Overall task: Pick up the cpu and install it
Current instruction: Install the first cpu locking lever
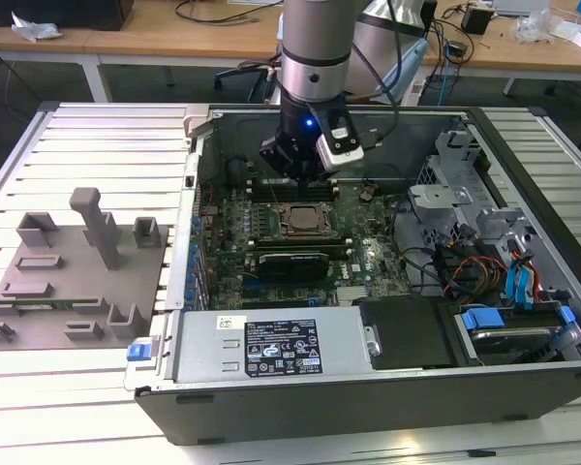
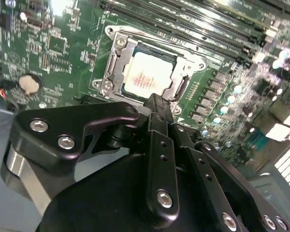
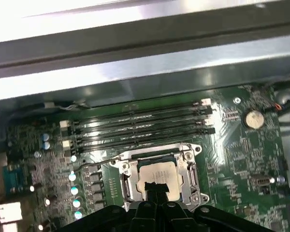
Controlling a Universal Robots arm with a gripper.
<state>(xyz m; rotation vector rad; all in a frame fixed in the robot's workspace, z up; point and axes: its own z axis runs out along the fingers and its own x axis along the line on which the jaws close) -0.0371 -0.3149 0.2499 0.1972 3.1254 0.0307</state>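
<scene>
The cpu [image 1: 300, 219], a pale silvery square chip, lies flat inside the dark socket frame [image 1: 279, 209] on the green motherboard of the open computer case. In both wrist views the cpu [image 2: 146, 78] [image 3: 157, 175] sits within the metal bracket [image 2: 117, 46] [image 3: 188, 154]. My gripper [image 1: 300, 174] hangs just above the socket's far edge, its black fingers drawn together to a narrow tip [image 2: 154, 99] [image 3: 152, 187] at the chip's rim. Nothing is held between them, and the tip hides a small part of the chip's edge.
Black memory slots [image 3: 140, 128] run beside the socket. A graphics card [image 1: 292, 262] lies nearer the front, and a grey power supply box [image 1: 271, 344] sits at the front. Drive cages and cables [image 1: 484, 242] fill the exterior view's right. A grey fixture plate [image 1: 68, 271] lies left of the case.
</scene>
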